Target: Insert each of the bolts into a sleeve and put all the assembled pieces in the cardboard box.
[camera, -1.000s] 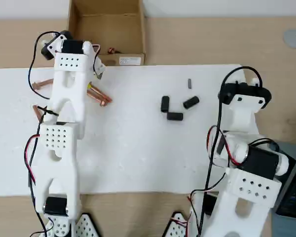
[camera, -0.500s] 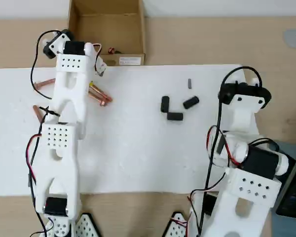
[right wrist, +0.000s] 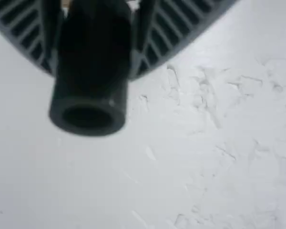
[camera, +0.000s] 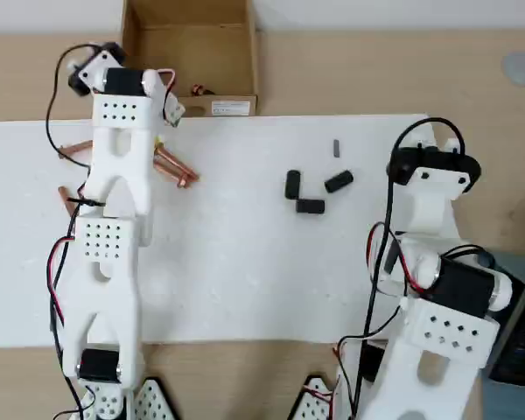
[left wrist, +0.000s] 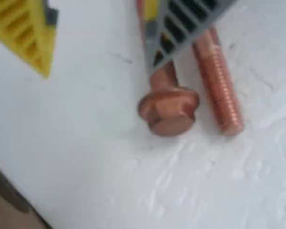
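One short black hollow sleeve (right wrist: 88, 71)

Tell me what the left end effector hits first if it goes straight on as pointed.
Probably the copper bolt lying on the white sheet, just ahead of the left end effector by its grey finger; depth is unclear, so it may touch bare sheet first.

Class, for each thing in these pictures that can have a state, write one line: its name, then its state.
Left end effector, open, over the bolts.
Right end effector, shut on the held sleeve.
Held sleeve, bore looks empty.
Loose sleeves, three, lying empty on the white mat.
Bolts, lying loose, those visible unsleeved.
Cardboard box, open at the top.
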